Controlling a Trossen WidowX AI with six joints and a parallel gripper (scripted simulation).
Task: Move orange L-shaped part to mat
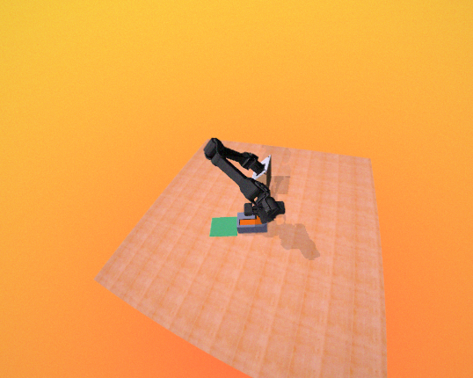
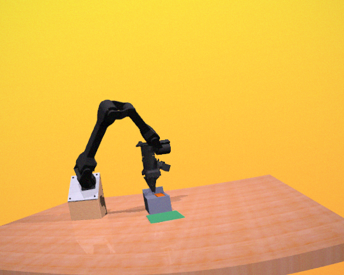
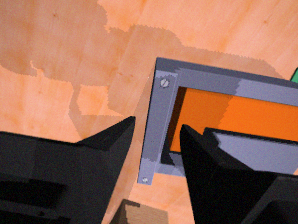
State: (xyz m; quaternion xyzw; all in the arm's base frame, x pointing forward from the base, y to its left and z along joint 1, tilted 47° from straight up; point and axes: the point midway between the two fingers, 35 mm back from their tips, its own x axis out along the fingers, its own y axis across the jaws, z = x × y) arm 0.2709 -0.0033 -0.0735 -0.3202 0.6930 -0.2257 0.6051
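Note:
The orange L-shaped part [image 1: 249, 222] [image 2: 160, 194] [image 3: 225, 111] lies in the pocket of the grey tray [image 1: 252, 229] [image 2: 158, 204] [image 3: 215, 81] and looks flat. My gripper [image 2: 154, 190] [image 3: 158, 125] points down at the tray, partly open and empty. In the wrist view one fingertip is over the part's L-shaped end and the other is outside the tray's end wall. Whether a finger touches the part cannot be told. The arm hides the L-shaped end in the top view. The green mat [image 1: 223, 227] [image 2: 165, 217] [image 3: 295, 75] holds nothing.
The mat lies against the tray's far end from the gripper. The arm's base block [image 2: 85, 209] stands behind the tray, with a white top plate [image 2: 75, 192]. The tray's raised walls surround the part, and a grey block [image 3: 260, 150] fills the inside of the L.

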